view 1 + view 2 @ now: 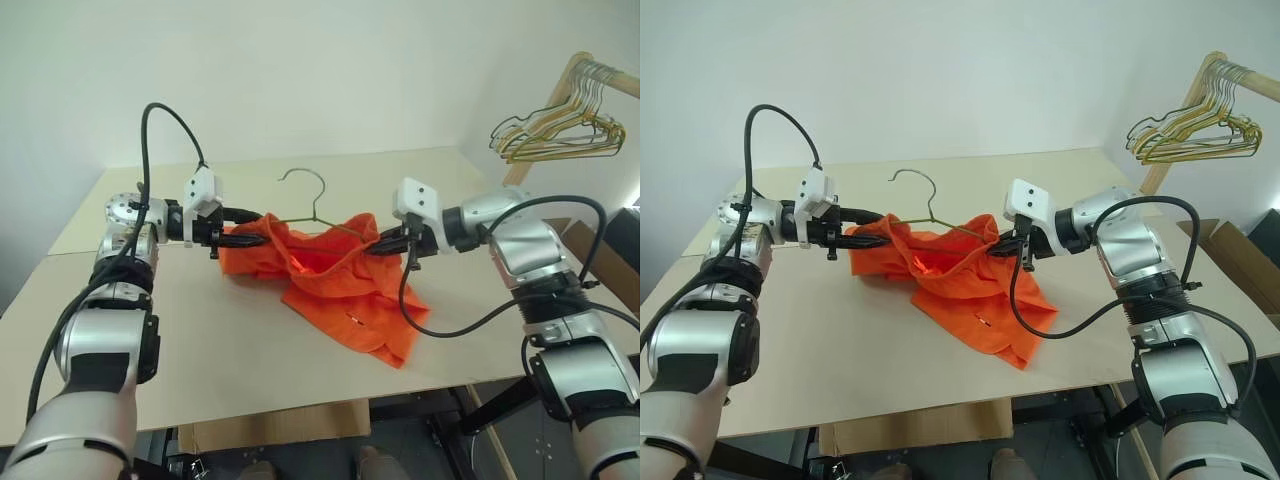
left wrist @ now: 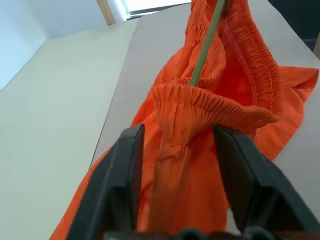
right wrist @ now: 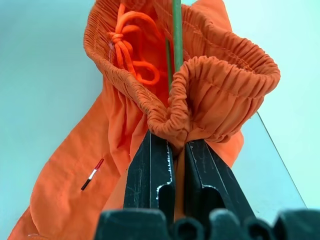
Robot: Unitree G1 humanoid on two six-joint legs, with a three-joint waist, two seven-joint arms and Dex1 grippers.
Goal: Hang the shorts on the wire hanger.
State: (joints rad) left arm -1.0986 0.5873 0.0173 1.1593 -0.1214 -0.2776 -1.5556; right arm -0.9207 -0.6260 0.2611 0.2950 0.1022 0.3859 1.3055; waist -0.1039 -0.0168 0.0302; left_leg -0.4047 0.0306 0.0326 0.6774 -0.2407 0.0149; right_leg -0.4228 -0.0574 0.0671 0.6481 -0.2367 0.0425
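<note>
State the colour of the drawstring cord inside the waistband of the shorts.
Orange, matching the shorts. The drawstring cord shows best in the right wrist view.

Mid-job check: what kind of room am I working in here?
Probably an indoor test or lab corner, not a home: a bare plywood table against plain white walls, a wooden rack of spare wire hangers, and a cardboard box beside the table.

The shorts [image 1: 340,290] were soft matt orange cloth with a puckered elastic waistband; the hanger [image 1: 312,200] was thin dull wire. The surface [image 1: 250,350] looked smooth, matt, pale board. Pincer fingers [image 3: 152,175] were scuffed black plastic.
</note>
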